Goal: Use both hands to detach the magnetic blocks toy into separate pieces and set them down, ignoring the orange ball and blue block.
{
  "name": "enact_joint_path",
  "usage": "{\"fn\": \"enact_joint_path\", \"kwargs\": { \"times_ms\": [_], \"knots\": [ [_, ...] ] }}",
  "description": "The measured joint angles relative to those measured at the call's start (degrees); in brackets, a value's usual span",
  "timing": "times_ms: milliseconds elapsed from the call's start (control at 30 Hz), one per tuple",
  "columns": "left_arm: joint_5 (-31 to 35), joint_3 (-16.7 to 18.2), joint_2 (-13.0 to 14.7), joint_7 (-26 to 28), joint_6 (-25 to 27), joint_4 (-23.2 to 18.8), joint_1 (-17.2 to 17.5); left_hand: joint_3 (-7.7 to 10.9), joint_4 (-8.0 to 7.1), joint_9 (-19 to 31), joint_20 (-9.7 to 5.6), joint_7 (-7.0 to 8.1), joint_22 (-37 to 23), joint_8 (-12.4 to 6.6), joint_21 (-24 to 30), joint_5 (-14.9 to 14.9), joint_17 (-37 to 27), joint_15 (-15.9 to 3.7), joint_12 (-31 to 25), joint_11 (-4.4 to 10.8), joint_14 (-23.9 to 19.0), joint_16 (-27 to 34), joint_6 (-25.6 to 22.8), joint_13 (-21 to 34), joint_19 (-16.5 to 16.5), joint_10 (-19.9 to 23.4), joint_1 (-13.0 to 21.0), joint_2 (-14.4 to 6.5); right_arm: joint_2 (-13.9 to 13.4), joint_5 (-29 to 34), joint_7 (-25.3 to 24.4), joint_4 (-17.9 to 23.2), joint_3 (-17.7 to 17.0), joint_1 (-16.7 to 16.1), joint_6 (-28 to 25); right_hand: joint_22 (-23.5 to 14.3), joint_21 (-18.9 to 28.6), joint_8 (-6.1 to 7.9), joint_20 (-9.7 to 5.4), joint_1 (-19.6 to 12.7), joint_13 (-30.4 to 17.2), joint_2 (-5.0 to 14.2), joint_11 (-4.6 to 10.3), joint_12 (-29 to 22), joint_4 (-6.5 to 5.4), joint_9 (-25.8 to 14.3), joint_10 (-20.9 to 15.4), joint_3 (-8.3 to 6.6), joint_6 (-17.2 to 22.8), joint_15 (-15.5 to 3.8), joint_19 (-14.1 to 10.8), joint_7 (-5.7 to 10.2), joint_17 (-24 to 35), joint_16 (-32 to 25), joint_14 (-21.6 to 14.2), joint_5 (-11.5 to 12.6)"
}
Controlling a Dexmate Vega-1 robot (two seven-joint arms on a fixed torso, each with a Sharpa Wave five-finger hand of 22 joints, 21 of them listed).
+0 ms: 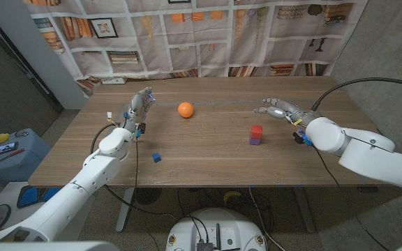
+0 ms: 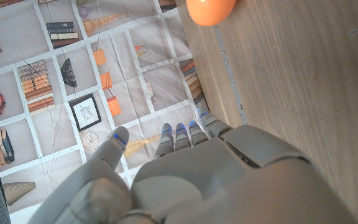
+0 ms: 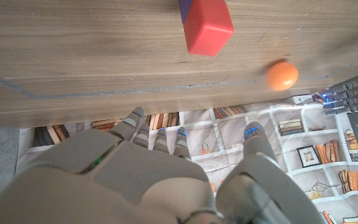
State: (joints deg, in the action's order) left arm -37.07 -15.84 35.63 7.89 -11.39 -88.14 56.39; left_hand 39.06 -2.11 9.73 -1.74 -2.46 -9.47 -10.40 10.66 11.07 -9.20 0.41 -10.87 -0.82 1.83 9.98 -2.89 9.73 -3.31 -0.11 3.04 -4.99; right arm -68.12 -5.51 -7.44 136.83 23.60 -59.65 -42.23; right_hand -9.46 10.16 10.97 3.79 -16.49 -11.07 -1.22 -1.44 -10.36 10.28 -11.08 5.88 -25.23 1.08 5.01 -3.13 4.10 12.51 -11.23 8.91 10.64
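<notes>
Wood-grain surface (image 1: 208,164) carries everything here, with a printed bookshelf backdrop (image 1: 208,35) hanging behind its far edge. Both arms reach in from the near corners. The left robot hand (image 1: 139,106) hovers near the far left part of the surface, fingers extended and apart, holding nothing. The right robot hand (image 1: 279,109) hangs over the far right part, fingers spread and likewise empty.

Between them, right of the middle, stands the magnetic blocks toy (image 1: 256,134): a red block stacked on a purple one, still joined and untouched. It sits just beside the right robot hand and well apart from the left. The right wrist view shows the red top block (image 3: 208,26) beyond the spread fingers.

The orange ball (image 1: 185,109) rests toward the far edge, between the left robot hand and the toy. A small blue block (image 1: 156,157) lies toward the near edge, left of the middle.

Likely risks: the left arm must cross toward the toy, and its path runs close to the ball, which would roll at a light brush. The toy is small for two large hands, so crowded fingers could knock it over or push it away. A sudden magnetic release might also fling a piece off the surface.
</notes>
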Motion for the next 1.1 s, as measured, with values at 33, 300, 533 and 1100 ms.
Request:
{"fn": "enact_joint_path", "kwargs": {
  "times_ms": [33, 300, 533, 1100],
  "knots": [
    [0.0, 0.0, 0.0, 0.1, 0.1, 0.0, 0.0, 0.00, 0.00, 0.0, 0.00, 0.00, 0.0, 0.00, 0.0, 0.0, 0.0, 0.00, 0.0, 0.00, 0.0, 0.0, 0.0, 0.0, 0.0, 0.0, 0.0, 0.0, -0.6, 0.1, 0.6, 0.5, 0.2, 0.2, -0.4, 0.0, 0.0, 0.00, 0.00, -0.3, 0.0, -0.27, -0.13, 0.0, 0.00, 0.0, 0.1, 0.00, -0.2, 0.01, 0.0, 0.12, 0.0, 0.0, 0.0, 0.0],
    [-0.2, 0.2, 0.3, 0.7, 1.0, -0.4, 0.1, 0.00, 0.00, 0.0, -0.31, 0.00, 0.0, 0.00, 0.0, 0.0, -0.3, 0.00, 0.0, 0.21, 0.0, 0.0, 0.0, 0.0, -0.3, 0.2, 0.0, 0.0, -2.9, 1.0, 4.0, 2.4, 1.5, 1.9, -2.7, 0.0, 0.0, 0.00, 0.72, -2.5, -0.3, -0.04, -0.48, 0.0, 0.32, -0.2, 2.1, -0.99, -1.4, 0.83, 0.7, -0.21, 0.0, 0.0, 0.8, 1.3],
    [-0.2, 0.3, 0.4, 1.0, 1.5, -0.6, 0.1, 0.00, 0.00, 0.0, -0.31, 0.00, 0.0, 0.00, 0.0, 0.0, -0.3, 0.00, 0.0, 0.21, 0.0, 0.0, 0.0, 0.0, -0.3, 0.2, 0.0, 0.0, -3.8, 3.1, 8.0, 4.3, 4.5, 4.9, -6.4, 0.0, 0.0, 0.00, 1.47, -4.3, -0.3, -0.42, -0.80, 0.0, 0.44, -0.3, 3.7, -1.46, -2.8, 1.37, 1.5, -0.16, 0.0, 0.0, 0.9, 1.9],
    [-0.2, 0.0, -0.1, 0.8, 1.9, 0.6, -0.9, 0.24, 0.24, 0.0, -0.31, 0.00, 0.0, 0.00, 0.0, 0.0, -0.3, -0.27, 0.0, 0.21, -0.3, 0.0, 0.0, 0.0, -0.3, 0.2, 0.0, 0.0, -2.7, 14.2, 21.1, 7.0, 17.9, 17.1, -16.6, 0.0, 0.0, 0.00, 2.04, -6.1, -0.3, -2.23, -1.75, 0.0, 0.39, -0.8, 3.9, -1.51, -6.2, 2.59, 2.0, 0.22, 0.2, 0.0, 0.9, 2.1]
  ]
}}
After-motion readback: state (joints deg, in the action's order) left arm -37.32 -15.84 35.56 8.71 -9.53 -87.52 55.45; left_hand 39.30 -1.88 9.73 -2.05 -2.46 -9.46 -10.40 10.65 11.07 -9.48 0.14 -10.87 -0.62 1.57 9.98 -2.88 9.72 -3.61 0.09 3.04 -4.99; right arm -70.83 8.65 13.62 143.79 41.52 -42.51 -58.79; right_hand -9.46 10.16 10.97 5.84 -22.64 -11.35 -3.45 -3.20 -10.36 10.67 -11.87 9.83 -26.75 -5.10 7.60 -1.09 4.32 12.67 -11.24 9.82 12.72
